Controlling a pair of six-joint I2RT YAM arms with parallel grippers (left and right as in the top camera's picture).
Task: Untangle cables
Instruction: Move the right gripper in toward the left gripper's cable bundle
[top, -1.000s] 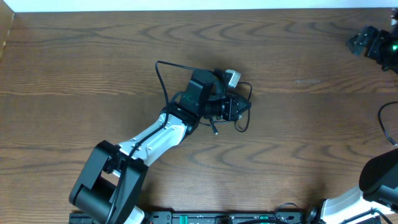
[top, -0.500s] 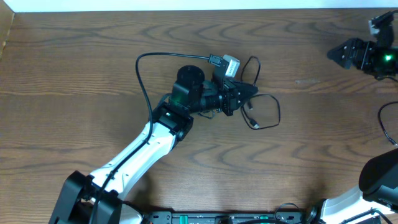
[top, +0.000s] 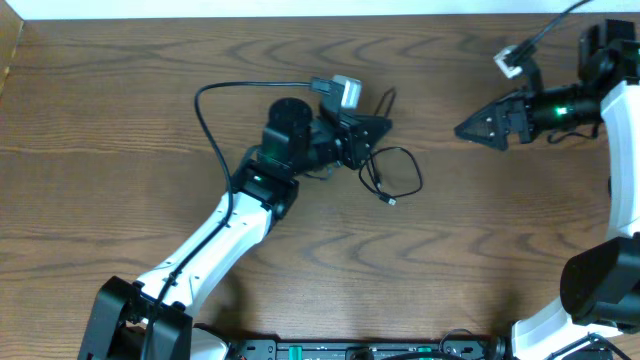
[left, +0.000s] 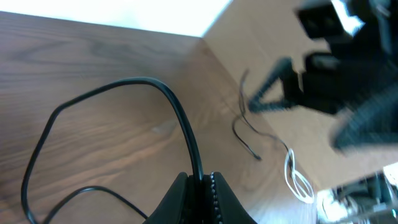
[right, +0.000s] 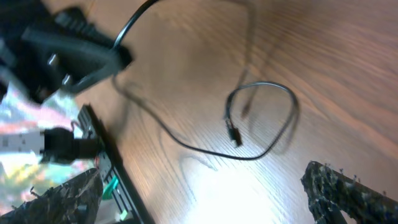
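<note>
A thin black cable (top: 402, 173) hangs in a loop above the wooden table, its small plug end (top: 390, 202) at the front. My left gripper (top: 384, 124) is shut on this cable; the left wrist view shows the cord (left: 184, 127) pinched between the closed fingers (left: 202, 182) and arching forward. My right gripper (top: 466, 130) is open and empty, to the right of the loop and pointing at it. The right wrist view shows its spread fingers (right: 205, 190) above bare table, with the loop (right: 277, 134) and plug (right: 234, 134) ahead. A thin white loop (left: 300, 182) shows blurred in the left wrist view.
The left arm's thicker black cord (top: 215, 88) arcs over the table behind the left wrist. The white wall edge (top: 300, 8) runs along the back of the table. The rail with the arm bases (top: 350, 350) is at the front edge.
My left gripper has moved left and back, dragging the black cable with it. My right arm has swung in from the far right corner toward the cable loop.
</note>
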